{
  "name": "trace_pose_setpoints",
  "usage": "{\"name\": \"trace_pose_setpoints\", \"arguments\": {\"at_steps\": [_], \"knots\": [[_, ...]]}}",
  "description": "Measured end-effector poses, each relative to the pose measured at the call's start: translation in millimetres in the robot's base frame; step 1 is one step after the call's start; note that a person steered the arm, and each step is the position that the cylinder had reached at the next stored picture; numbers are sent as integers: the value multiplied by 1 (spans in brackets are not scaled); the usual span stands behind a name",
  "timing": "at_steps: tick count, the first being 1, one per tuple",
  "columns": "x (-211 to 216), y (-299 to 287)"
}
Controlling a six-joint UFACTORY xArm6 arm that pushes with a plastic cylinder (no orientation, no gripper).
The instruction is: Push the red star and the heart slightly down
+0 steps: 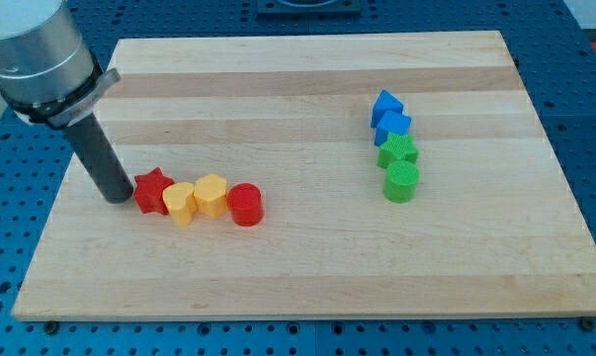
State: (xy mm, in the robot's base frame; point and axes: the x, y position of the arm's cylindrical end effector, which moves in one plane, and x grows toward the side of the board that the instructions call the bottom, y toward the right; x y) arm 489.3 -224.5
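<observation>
My tip (pixel 113 197), a plain rod tool with no jaws to part or close, sits just left of the red star (pixel 152 191), apparently touching. Yellow heart (pixel 180 204) adjoins the star's right. Judged: approach step; next, get above both, push downward. Yellow hexagon block (pixel 211 194) and red cylinder (pixel 245 205) crowd the row; blue and green blocks well apart on the surface (pixel 298 267).
</observation>
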Motion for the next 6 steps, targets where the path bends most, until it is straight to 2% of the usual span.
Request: {"name": "trace_pose_setpoints", "arguments": {"at_steps": [2, 4, 6], "knots": [[-16, -8], [-38, 27], [-33, 40]]}}
